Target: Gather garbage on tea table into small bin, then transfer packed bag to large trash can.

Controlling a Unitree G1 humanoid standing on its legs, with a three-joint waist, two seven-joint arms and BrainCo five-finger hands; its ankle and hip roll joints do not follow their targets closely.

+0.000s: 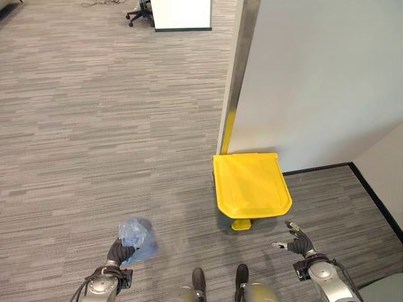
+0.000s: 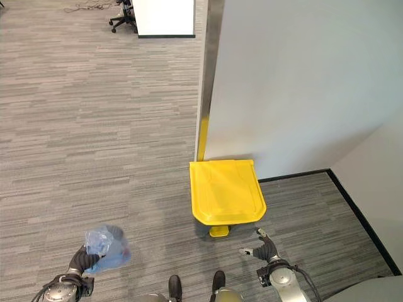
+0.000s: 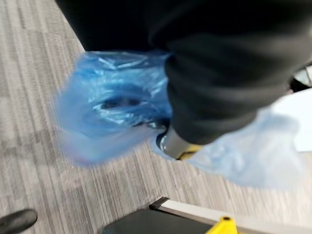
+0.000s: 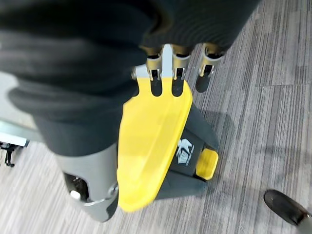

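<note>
- Blue garbage bag (image 1: 136,239): it hangs bunched in the left robot hand (image 1: 118,253), off the carpeted floor (image 1: 94,126) and well to the left of the large trash can (image 1: 250,184).
- Left robot hand: its fingers look curled round the gathered top of the bag in the head views (in the left wrist view the dark cover hides most of them, with blue film spilling round it).
- Right robot hand (image 1: 297,241): fingers apart and holding nothing, just beside the can's front right corner; the right wrist view shows its straight fingers (image 4: 173,67) above the yellow lid.
- Large trash can: dark body, yellow lid (image 2: 225,190) lying closed, a yellow foot pedal (image 1: 240,224) at the front, set against the grey wall (image 1: 315,82).
- Stage, as I judge it: the packed bag has not yet reached the can, and the lid is down.
- Risks:
  - The bag dropped onto a closed lid would slide to the floor, so the lid must come up first.
  - The thin film could slip from the grip if the arm swings quickly.
  - The can sits close to the wall, which may stop the lid from opening fully.
  - The bag is well apart from the opening, so a short reach would miss.
</note>
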